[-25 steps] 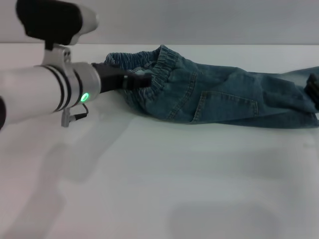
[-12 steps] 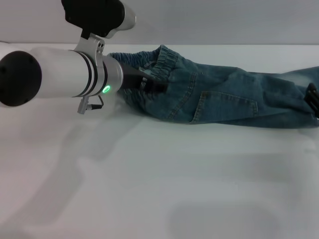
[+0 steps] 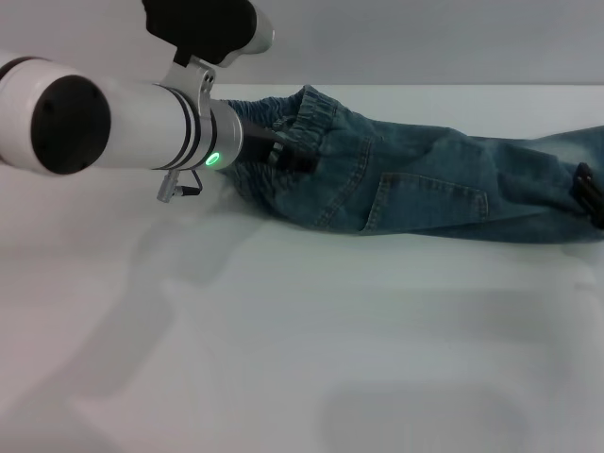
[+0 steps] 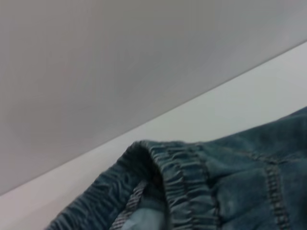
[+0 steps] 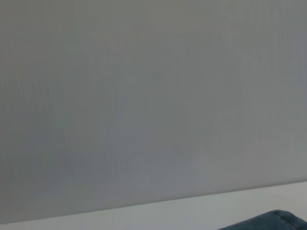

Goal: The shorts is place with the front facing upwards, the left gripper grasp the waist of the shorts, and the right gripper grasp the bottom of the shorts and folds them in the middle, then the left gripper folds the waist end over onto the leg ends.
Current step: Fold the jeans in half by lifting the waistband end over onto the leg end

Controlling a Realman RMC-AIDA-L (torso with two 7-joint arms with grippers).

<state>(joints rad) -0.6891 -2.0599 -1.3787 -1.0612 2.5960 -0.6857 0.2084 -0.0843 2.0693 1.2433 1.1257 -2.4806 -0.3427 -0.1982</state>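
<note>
Shorts (image 3: 415, 184) lie unfolded across upper frame; left gripper (image 3: 288, 156) has swung deeper onto waist (image 3: 316, 123), jaw state unclear, right gripper (image 3: 590, 193) at right-edge hems, so folding nears.

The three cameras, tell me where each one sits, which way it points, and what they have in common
Head view: on the robot's head, looking forward and down at the white table; the shorts lie across it, the left pincer at the waistband, the right pincer at the leg end.
Left wrist view: on the left arm, facing the puckered waistband close up, wall behind; no pincer shows.
Right wrist view: on the right arm, facing mostly the wall; a corner of denim shows.
Shared: all three show the shorts.
</note>
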